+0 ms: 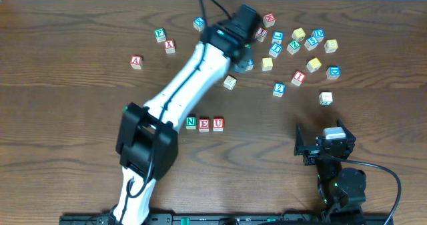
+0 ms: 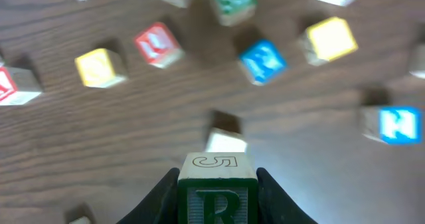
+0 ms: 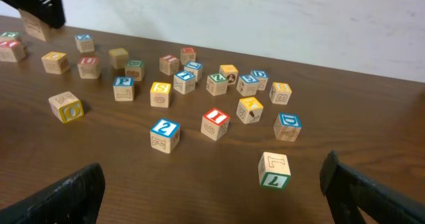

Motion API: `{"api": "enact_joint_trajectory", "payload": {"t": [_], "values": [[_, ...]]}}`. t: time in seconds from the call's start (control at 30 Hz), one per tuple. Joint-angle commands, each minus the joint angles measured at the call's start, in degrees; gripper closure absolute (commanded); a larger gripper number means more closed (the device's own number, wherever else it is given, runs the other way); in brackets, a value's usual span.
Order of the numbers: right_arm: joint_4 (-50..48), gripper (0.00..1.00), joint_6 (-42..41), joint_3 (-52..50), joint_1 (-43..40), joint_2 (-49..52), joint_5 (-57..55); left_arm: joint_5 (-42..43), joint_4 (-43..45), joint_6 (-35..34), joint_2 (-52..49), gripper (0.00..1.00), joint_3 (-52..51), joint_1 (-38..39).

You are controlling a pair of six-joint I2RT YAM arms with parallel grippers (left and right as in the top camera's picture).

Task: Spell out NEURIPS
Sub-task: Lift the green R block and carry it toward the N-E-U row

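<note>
Three blocks N (image 1: 191, 123), E (image 1: 204, 124) and U (image 1: 218, 123) stand in a row at the table's middle. My left arm reaches to the far block cluster. Its gripper (image 2: 216, 194) is shut on a wooden block with a green R (image 2: 216, 201) and holds it above the table; in the overhead view the gripper (image 1: 241, 53) hides that block. My right gripper (image 1: 304, 147) is open and empty near the front right; its fingers (image 3: 212, 194) frame bare table. A red I block (image 3: 215, 123) lies ahead of it.
Several loose letter blocks lie scattered at the back right (image 1: 298, 35). Three more sit at the back left (image 1: 159, 33). A block with a green 7 (image 3: 274, 170) lies nearest my right gripper; it also shows in the overhead view (image 1: 325, 98).
</note>
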State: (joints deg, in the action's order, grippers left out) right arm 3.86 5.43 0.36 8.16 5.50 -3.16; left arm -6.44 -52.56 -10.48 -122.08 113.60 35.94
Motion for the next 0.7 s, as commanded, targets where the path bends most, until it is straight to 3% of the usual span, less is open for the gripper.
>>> {"api": "enact_joint_trajectory", "payload": {"t": [0.0, 0.67], "values": [[0.2, 0.01, -0.2, 0.0, -0.3, -0.2, 0.2, -3.5, -0.8, -1.7, 2.2, 0.93, 1.0, 2.7], [0.2, 0.01, -0.2, 0.0, -0.3, -0.2, 0.2, -4.2, -2.9, -4.8, 2.4, 0.92, -3.3, 3.6]]}}
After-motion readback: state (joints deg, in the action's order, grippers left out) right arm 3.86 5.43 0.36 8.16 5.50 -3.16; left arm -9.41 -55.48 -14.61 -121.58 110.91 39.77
